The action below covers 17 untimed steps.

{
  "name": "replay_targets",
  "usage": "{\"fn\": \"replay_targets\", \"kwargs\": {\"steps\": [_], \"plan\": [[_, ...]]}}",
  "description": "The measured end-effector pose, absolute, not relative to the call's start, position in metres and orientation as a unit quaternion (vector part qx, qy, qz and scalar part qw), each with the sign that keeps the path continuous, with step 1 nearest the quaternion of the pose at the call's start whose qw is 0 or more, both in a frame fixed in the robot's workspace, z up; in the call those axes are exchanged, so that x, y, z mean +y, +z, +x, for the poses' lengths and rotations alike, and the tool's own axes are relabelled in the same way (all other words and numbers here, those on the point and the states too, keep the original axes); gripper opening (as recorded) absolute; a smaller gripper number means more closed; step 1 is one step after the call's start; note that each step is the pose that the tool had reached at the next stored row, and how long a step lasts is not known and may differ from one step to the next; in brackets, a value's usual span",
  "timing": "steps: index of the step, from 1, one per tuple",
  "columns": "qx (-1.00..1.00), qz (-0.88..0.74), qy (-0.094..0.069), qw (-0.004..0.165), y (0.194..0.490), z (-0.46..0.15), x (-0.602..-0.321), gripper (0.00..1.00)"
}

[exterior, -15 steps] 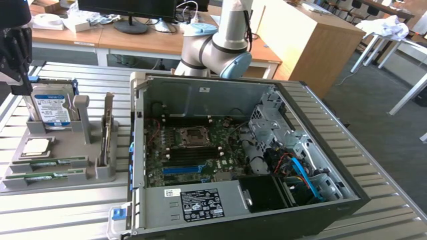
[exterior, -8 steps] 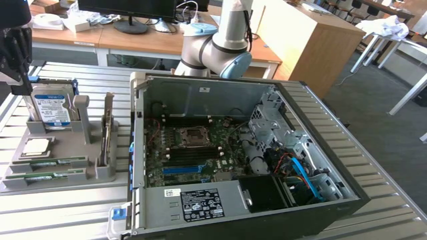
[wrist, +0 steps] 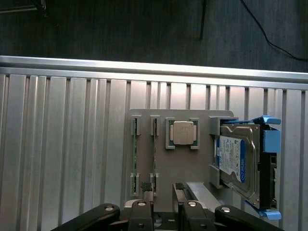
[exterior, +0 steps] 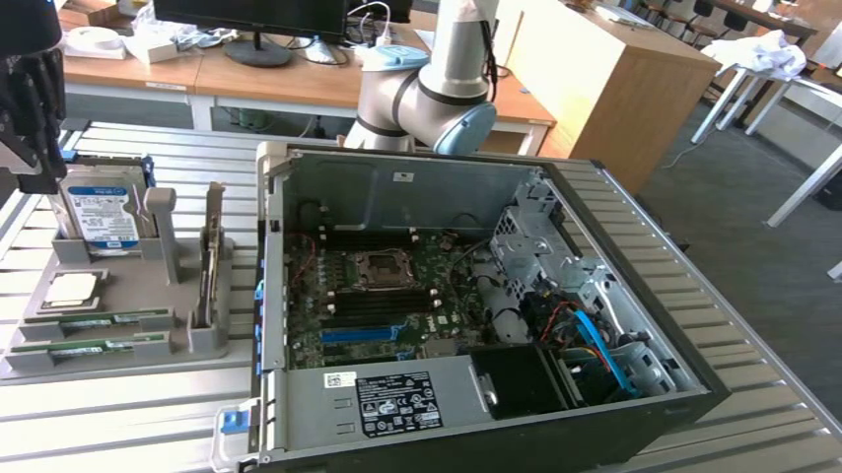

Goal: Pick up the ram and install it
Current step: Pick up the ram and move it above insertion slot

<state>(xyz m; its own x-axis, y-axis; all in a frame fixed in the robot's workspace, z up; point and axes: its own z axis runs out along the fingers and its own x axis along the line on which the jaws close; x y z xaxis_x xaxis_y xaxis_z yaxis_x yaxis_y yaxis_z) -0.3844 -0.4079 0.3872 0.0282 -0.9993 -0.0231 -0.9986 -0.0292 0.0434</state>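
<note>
The step in hand is judged to be the approach for pick-up. The end effector (wrist: 162,188) is held above the grey fixture (wrist: 192,168), its fingers (wrist: 147,186) partly open with nothing between them. The ram (wrist: 154,154) is lodged edge-up in a slot of the fixture, with a second stick (wrist: 134,154) just beside it. The processor (wrist: 183,133) and hard drive (wrist: 238,163) are seated further along the fixture. For a grasp, the fingers would need to be set astride the thin stick and lowered squarely.
</note>
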Motion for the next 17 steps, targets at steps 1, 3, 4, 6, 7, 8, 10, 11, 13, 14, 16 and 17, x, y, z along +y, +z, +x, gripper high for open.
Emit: {"fn": "replay_targets", "kwargs": {"steps": [1,3,4,6,7,8,10,11,13,14,16,17], "plan": [[-0.697,0.717,-0.023,0.008,0.387,-0.384,-0.408,0.3],[-0.697,0.717,-0.023,0.008,0.387,-0.384,-0.408,0.3],[-0.697,0.717,-0.023,0.008,0.387,-0.384,-0.408,0.3],[-0.697,0.717,-0.023,0.007,0.387,-0.384,-0.408,0.3],[-0.697,0.717,-0.023,0.007,0.386,-0.384,-0.408,0.3],[-0.697,0.717,-0.023,0.007,0.385,-0.384,-0.408,0.3],[-0.697,0.717,-0.023,0.007,0.383,-0.384,-0.408,0.3],[-0.697,0.717,-0.023,0.007,0.381,-0.384,-0.408,0.3],[-0.697,0.717,-0.022,0.007,0.378,-0.384,-0.408,0.3],[-0.697,0.717,-0.022,0.006,0.377,-0.384,-0.408,0.3],[-0.697,0.717,-0.022,0.006,0.374,-0.384,-0.408,0.3],[-0.697,0.717,-0.022,0.006,0.373,-0.384,-0.408,0.3]]}}
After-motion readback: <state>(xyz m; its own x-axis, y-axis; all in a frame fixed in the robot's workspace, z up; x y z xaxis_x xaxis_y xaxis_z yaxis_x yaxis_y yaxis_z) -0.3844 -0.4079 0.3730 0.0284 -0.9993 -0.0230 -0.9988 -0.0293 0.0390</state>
